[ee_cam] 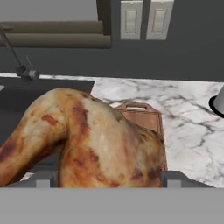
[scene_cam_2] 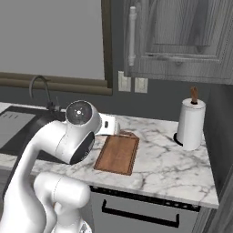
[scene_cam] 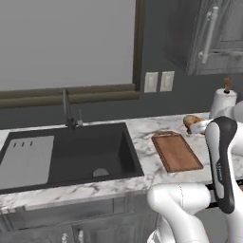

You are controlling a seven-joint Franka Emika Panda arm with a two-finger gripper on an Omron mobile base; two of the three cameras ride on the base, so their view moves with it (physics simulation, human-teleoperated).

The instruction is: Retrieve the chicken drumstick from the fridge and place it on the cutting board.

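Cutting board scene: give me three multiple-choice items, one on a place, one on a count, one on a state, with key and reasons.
1. Where does the cutting board lie?
A. on the marble counter right of the sink
B. inside the sink
C. under the paper towel roll

2. How many switch plates are on the wall above the counter?
A. one
B. two
C. four

3. What is the state of the gripper?
A. open and bare
B. shut on the chicken drumstick
C. shut on the faucet

Key: 1 A, both base views show the board flat on the marble beside the sink. 2 B, the hand view shows two pale plates side by side. 3 B, in the hand view the drumstick sits between the finger tips, above the board and not yet on it.
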